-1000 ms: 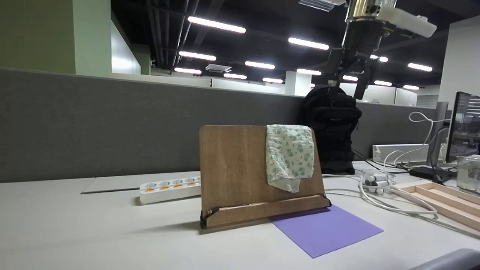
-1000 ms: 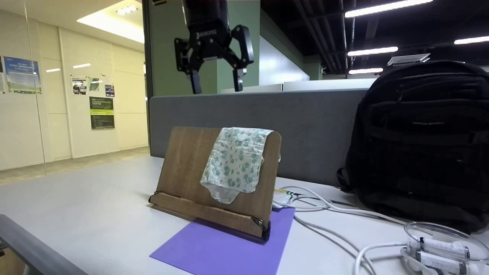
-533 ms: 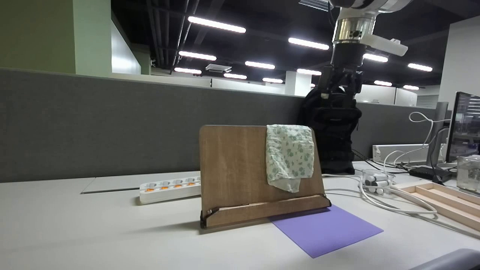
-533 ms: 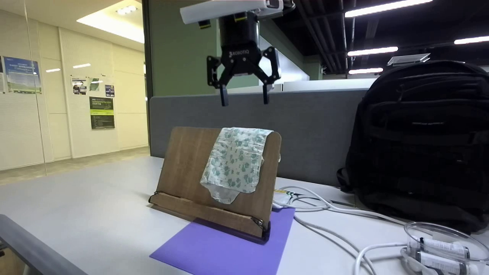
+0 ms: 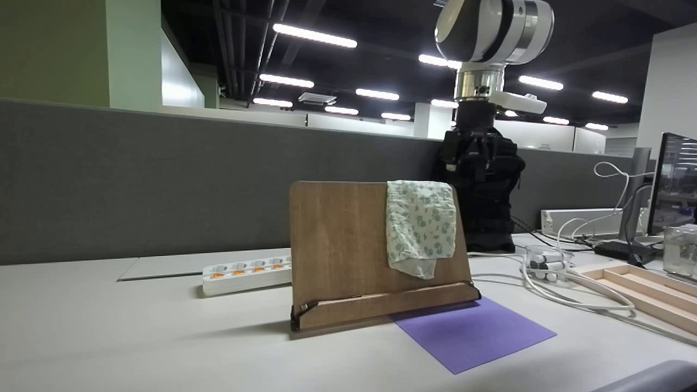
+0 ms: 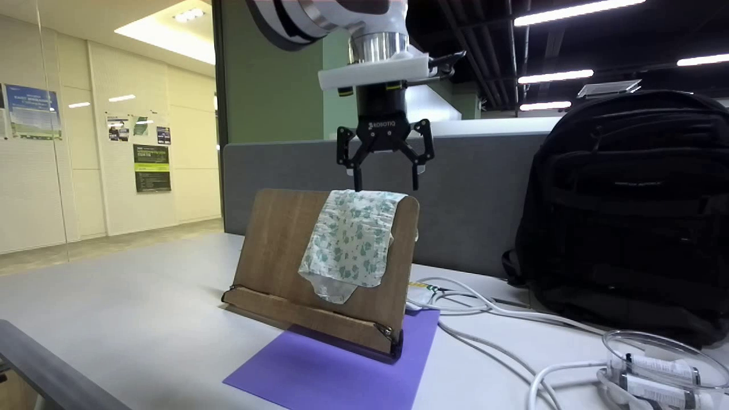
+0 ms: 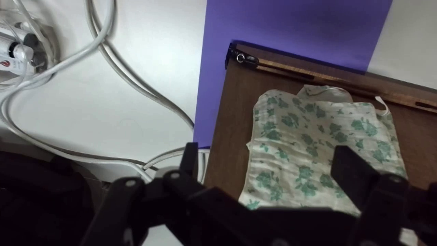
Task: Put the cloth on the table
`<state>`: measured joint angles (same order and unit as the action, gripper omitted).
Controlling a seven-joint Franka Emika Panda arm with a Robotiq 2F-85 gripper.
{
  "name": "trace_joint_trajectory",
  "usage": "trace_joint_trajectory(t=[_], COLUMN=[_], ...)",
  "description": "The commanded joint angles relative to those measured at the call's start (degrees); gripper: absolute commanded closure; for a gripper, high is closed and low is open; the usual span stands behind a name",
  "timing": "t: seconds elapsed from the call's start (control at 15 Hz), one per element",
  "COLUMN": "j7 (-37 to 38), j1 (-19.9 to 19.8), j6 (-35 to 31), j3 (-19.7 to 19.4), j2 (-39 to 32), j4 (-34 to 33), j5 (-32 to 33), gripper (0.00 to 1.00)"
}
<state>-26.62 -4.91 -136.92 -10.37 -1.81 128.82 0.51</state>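
The cloth (image 5: pixel 421 223), pale with green flowers, hangs over the top edge of the brown wooden board (image 5: pixel 337 239), near one end. It also shows in an exterior view (image 6: pixel 353 239) and in the wrist view (image 7: pixel 300 136). The board stands tilted on the light grey-white table (image 5: pixel 163 337). My gripper (image 6: pixel 386 182) is open and empty, pointing down just above the level of the board's top edge. In the wrist view the gripper (image 7: pixel 266 152) has one finger over the cloth and the other beyond the board's side edge. Contact with the cloth is not visible.
A purple sheet (image 6: pixel 342 378) lies partly under the board. A white power strip (image 5: pixel 245 279) is behind it. White cables (image 6: pixel 484 341), a clear container with bottles (image 6: pixel 660 378), a black backpack (image 6: pixel 632 228) and a wooden tray (image 5: pixel 648 296) are nearby. A grey partition (image 5: pixel 190 190) runs behind.
My gripper has come down toward the top of the board, moving left in one exterior picture and right in another. It stays open. The cloth and board have not moved.
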Motion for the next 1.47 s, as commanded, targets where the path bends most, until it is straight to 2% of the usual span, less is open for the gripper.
trace_joint_trajectory(t=[0.0,0.33,0.4,0.53,1.13,1.4], j7=[-2.99,-5.46,-5.66,-6.23,-4.75,-6.86], j1=[-1.38,-2.05,-2.08,-2.1,-1.34,-0.37], j6=[1.43,2.39,2.39,2.54,4.25,9.56], j3=[2.01,5.0,5.53,6.45,8.26,9.02], j2=[-6.01,-9.55,-9.75,-9.8,-3.64,0.98], j4=[-6.15,-9.69,-9.96,-10.15,-5.23,-1.34], j5=[-2.9,-3.23,-3.28,-3.4,-3.47,-4.72], gripper=[0.0,0.0,0.25,0.33,0.97,1.0])
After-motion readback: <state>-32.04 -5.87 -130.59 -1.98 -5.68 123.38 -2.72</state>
